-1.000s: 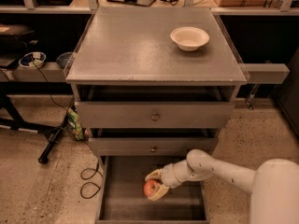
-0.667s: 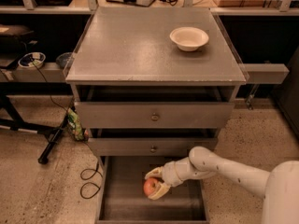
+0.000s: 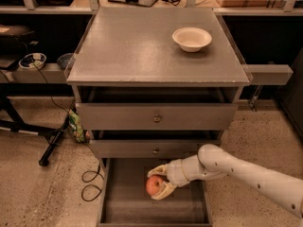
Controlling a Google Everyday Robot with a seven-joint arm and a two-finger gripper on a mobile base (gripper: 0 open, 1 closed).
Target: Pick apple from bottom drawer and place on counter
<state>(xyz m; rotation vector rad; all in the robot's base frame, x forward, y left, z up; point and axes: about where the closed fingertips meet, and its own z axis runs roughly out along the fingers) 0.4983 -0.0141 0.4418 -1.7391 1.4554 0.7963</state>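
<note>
The red apple with a yellowish patch is held between the fingers of my gripper, well above the floor of the open bottom drawer. The gripper is shut on the apple, one finger above it and one below. My white arm reaches in from the lower right. The counter is the broad grey top of the cabinet, well above the gripper.
A shallow white bowl sits on the counter's back right. Two partly open drawers with round knobs lie between drawer and counter. A black stand leg and cables lie on the floor at left. A grey shelf rail juts out at right.
The arm has lifted; the apple stays gripped over the drawer.
</note>
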